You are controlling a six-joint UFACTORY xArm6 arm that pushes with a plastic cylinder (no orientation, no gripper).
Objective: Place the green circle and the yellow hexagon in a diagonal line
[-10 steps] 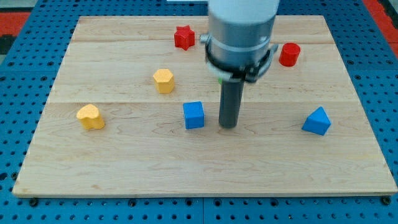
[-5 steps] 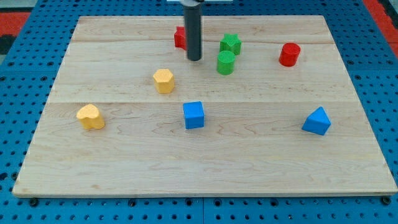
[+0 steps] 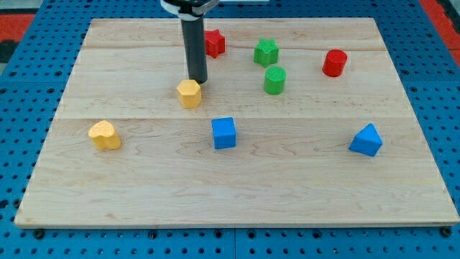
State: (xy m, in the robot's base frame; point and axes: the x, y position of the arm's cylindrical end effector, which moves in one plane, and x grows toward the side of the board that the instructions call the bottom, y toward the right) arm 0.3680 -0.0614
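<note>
The green circle stands upright on the wooden board, right of centre in the upper half. The yellow hexagon lies to its left and slightly lower. My tip is just above the hexagon's upper right edge, touching or nearly touching it. The rod rises straight to the view's top.
A red star sits behind the rod near the top. A green star lies just above the green circle. A red cylinder, a blue cube, a blue triangle and a yellow heart are spread around.
My tip has moved from beside the blue cube up toward the red star, then left and down to the yellow hexagon. The green circle has shifted slightly right and down.
</note>
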